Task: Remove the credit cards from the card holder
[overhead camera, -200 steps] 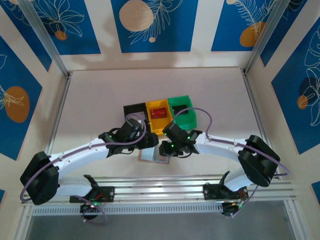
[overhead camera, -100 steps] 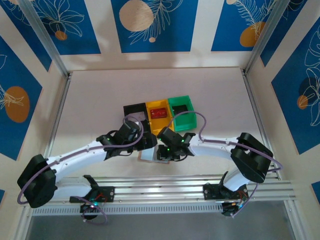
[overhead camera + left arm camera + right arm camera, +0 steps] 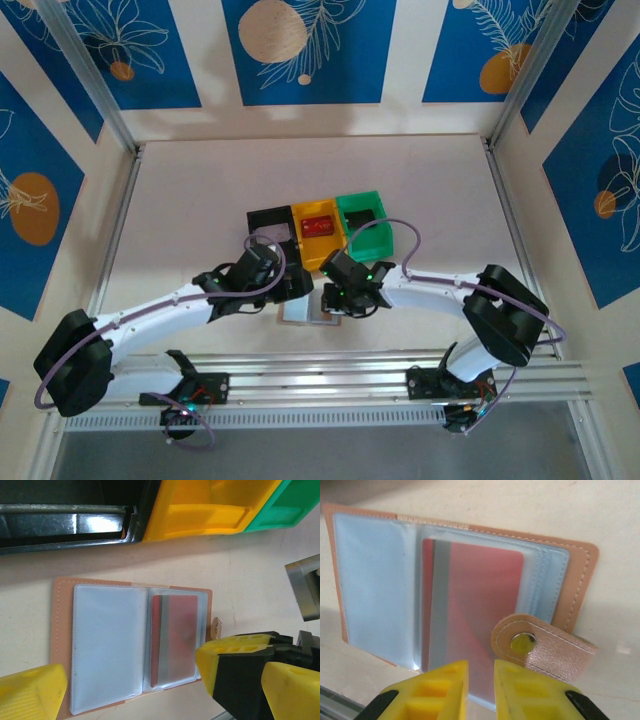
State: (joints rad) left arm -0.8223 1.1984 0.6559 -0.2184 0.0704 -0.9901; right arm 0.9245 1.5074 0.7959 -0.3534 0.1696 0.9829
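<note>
One red credit card (image 3: pixel 470 610) sits in the right pocket of your card holder (image 3: pixel 60 630), which lies open on the table (image 3: pixel 200 200) just near of the yellow bin (image 3: pixel 318 235). Your right gripper (image 3: pixel 480 690) is nearly closed, empty, at the card's near edge; your left gripper (image 3: pixel 130 690) is spread wide.

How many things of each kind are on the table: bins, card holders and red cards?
Bins: 3 (black bin, yellow bin, green bin)
Card holder: 1
Red cards: 2 (card in holder, card in the yellow bin)
Total: 6
</note>
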